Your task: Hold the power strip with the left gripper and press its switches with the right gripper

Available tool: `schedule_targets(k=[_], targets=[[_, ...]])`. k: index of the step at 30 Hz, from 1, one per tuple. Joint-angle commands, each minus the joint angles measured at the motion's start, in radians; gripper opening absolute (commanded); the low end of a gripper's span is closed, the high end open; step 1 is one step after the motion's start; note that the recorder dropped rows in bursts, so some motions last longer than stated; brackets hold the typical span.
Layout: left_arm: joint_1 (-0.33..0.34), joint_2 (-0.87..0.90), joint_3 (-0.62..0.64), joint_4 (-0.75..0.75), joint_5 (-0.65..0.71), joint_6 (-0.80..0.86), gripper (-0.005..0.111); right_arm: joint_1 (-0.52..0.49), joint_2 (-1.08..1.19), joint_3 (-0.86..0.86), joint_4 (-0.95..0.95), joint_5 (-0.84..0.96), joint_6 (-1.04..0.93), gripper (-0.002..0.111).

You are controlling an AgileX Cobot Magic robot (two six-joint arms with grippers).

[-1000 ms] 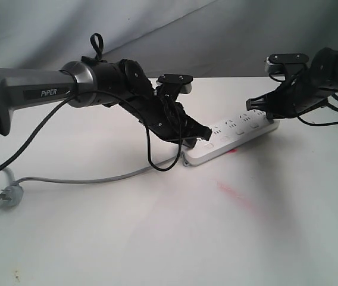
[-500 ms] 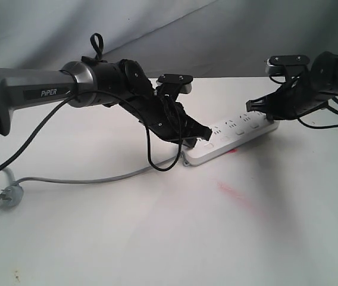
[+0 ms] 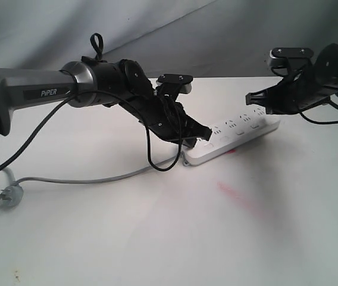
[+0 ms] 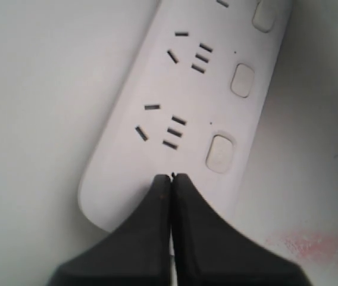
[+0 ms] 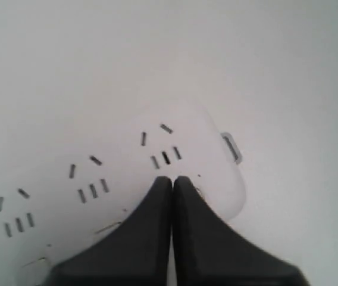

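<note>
- strip: long white plastic bar with rounded ends. It lies flat on the white table, slanting across the middle of the exterior view. A grey cord trails from its nearer end to a plug well apart at the left.
- switches: white push buttons in a row along one long edge, one beside each socket group, low and nearly flush.
- left gripper: fingers closed on each other with nothing between. The tip is set on top of the strip at the cord end, just short of the first socket group.
- right gripper: fingers likewise closed together and empty. It hangs over the far end and looks clear of the surface; its wrist view puts the tip by the last socket group.
- handling, as judged: a light, rigid, smooth shell, likely to skid or pivot on the table if poked at one end. The cord may tug it.
- hold, as judged: too broad and flat to pinch easily, so pinning it from above at the cord end suits and leaves the button row free. Press straight down on a button's centre, since a sideways push would swing the bar.
</note>
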Motion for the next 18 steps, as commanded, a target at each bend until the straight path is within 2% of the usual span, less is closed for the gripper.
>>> schedule_targets(k=[1, 5, 11, 18], targets=[[-0.004, 0.006, -0.002, -0.002, 0.001, -0.01, 0.0, 0.053, -0.021, 0.005, 0.012, 0.021, -0.034, 0.0], [-0.004, 0.006, -0.002, -0.002, 0.001, -0.01, 0.0, 0.11, -0.019, 0.005, -0.004, 0.021, -0.036, 0.0], [-0.004, 0.006, -0.002, -0.002, 0.001, -0.01, 0.0, 0.104, -0.019, 0.005, -0.018, 0.073, 0.003, 0.0], [-0.004, 0.006, -0.002, -0.002, 0.001, -0.01, 0.0, 0.104, -0.019, 0.005, -0.265, 0.083, 0.213, 0.0]])
